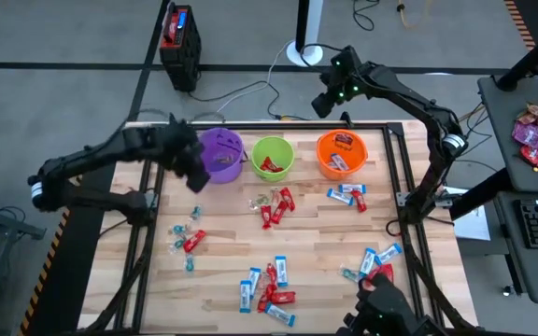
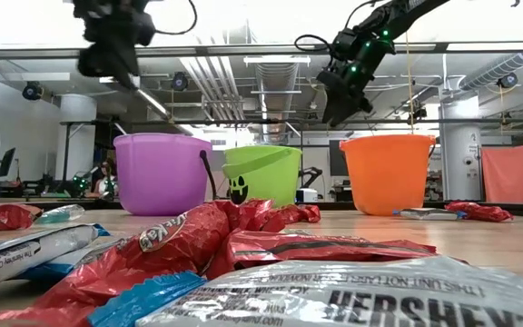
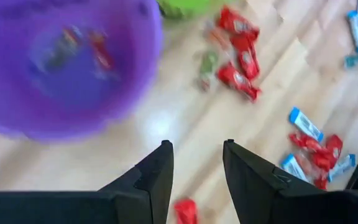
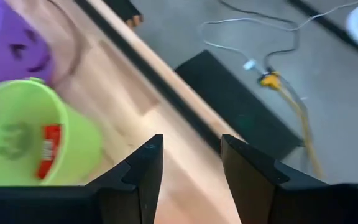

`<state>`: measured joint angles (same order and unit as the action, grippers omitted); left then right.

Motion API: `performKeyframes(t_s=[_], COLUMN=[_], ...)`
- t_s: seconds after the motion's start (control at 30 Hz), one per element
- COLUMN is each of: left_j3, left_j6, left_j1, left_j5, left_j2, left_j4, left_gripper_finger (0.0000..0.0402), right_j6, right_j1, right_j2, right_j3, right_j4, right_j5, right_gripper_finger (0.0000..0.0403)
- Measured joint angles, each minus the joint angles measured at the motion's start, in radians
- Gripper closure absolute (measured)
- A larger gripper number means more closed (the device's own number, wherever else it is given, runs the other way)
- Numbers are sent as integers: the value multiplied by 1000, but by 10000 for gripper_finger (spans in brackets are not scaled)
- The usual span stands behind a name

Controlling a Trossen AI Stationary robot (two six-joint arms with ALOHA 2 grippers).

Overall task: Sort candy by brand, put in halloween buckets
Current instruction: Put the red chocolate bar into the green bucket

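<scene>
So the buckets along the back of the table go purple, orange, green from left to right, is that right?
Not quite. The order is purple bucket, green bucket, orange bucket: green stands in the middle and orange on the right. The high view shows it, and the low view agrees.

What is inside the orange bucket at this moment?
From above, the orange bucket holds at least two blue-and-white bar wrappers and something with a red label. Anything lying beneath them is covered, and the low view shows only the bucket's outer wall.
</scene>
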<state>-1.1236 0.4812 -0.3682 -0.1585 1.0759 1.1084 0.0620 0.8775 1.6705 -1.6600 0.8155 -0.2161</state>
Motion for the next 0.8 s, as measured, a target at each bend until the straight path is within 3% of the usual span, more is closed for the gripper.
performKeyframes(t_s=[0.27,0.4,0.47,0.6,0.7,0.8], left_j3=[247,332,359,368,369,368], left_j6=[380,434,416,357,324,323], left_j1=[374,474,495,495,496,496], left_j5=[164,177,203,260,267,273], left_j2=[-111,-112,-111,-111,-111,-113], left_j4=[-123,-228,-296,-325,-291,-262], left_gripper_finger=[278,278,278,278,278,278], right_j6=[-18,62,164,458,607,653], right_j1=[-73,-143,-198,-348,-454,-537], right_j2=[-47,-107,-131,-135,-112,-72], right_j3=[1,0,0,11,56,106], right_j4=[19,72,153,319,297,197], right_j5=[-95,-382,-437,-307,-212,-129], right_gripper_finger=[250,251,254,253,248,244])
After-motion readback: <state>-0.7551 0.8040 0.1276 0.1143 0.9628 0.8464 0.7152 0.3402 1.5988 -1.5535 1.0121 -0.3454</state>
